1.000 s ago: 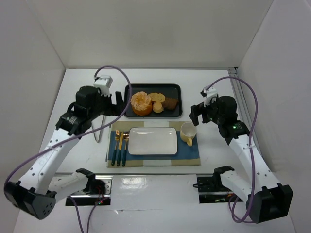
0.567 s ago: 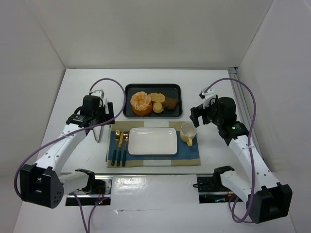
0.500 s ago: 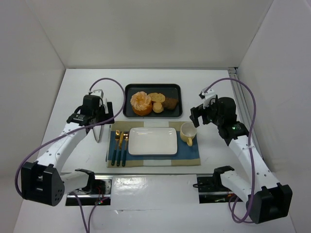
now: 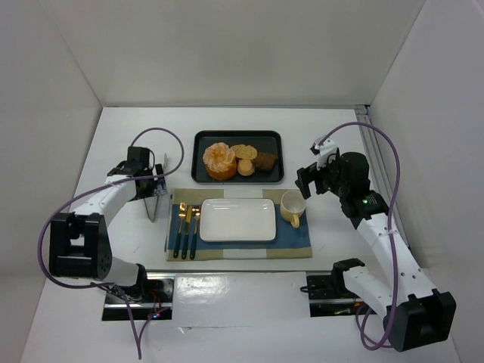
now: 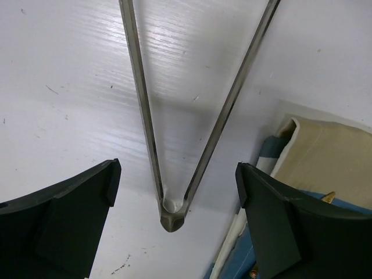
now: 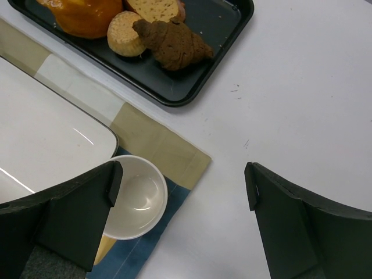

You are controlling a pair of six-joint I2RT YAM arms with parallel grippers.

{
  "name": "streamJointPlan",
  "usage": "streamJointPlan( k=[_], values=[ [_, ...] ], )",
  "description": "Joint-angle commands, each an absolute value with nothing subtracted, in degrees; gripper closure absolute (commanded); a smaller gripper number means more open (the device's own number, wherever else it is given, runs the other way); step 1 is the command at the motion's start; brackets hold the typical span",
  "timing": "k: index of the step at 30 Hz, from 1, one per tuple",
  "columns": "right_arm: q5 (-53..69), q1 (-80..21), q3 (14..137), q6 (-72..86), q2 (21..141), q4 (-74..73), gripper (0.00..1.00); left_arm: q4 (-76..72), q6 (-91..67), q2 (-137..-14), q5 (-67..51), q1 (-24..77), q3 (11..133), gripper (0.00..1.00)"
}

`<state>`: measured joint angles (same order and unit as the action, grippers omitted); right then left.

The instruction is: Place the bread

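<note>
Fingers [image 5: 64, 215] of my left gripper [image 5: 177, 171] stand wide, tongs [image 5: 142, 116] ungripped between them. I find my right gripper [image 6: 183, 170] equally wide, empty. The bread [image 6: 174, 43] lies upper centre of its view.

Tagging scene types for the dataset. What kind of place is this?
Probably a lab test cell staged as a dining setup: plain white walls box in the table, a placemat holds a white plate and yellow cup, and a black tray carries pastries, including the bread.
</note>
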<state>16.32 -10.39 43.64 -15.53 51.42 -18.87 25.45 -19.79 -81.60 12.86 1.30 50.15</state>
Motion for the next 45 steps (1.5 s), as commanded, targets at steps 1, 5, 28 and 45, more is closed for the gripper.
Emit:
streamJointPlan(
  k=[1, 5, 28, 45],
  values=[
    [17.05, -10.81, 44.30, -16.08, 50.27, -18.54, 0.00, 24.52, -19.43, -83.13, 14.24, 1.05, 53.08, 0.01],
    [17.05, -10.81, 44.30, -16.08, 50.27, -18.54, 0.00, 25.22, -18.81, -87.27, 13.71, 1.05, 54.32, 0.01],
    [17.58, -10.81, 44.30, -16.08, 49.75, -19.07, 0.00, 26.81, -16.52, -98.96, 8.09, -1.05, 58.71, 0.15],
    [18.11, -10.81, 44.30, -16.08, 49.75, -19.07, 0.00, 30.75, -19.77, -83.09, 1.16, 4.03, 63.89, 1.00]
  ],
)
